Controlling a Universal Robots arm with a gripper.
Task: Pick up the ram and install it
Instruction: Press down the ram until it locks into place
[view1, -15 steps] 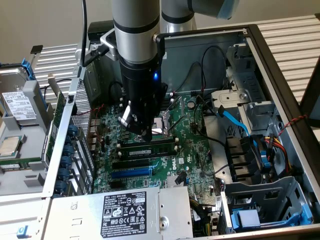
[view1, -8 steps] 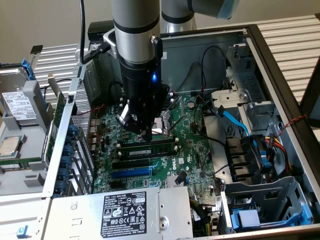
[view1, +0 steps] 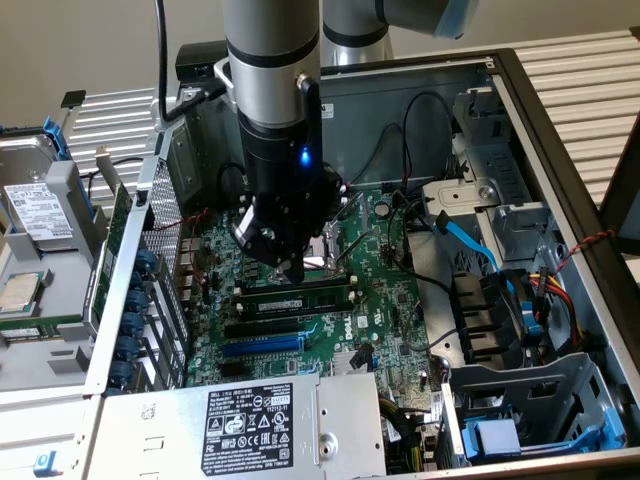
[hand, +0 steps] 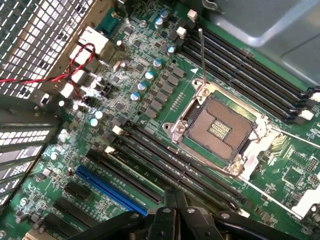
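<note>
My claw (view1: 290, 268) is shut, empty I think, tip down on the ram (view1: 295, 297) lying in a motherboard (view1: 385, 300) slot: seating step, calling for straight downward pressure.

Ram (view1: 300, 297): long green stick, black chips, apparently seated flat in black memory slot on motherboard.

The arm (view1: 272, 70) descends near-vertically, silver upper section above a black wrist (view1: 285, 165) showing a lit blue indicator. The end effector (view1: 290, 268) points straight down, fingers closed together, black finger linkage (hand: 175, 217) converging at the tip.
</note>
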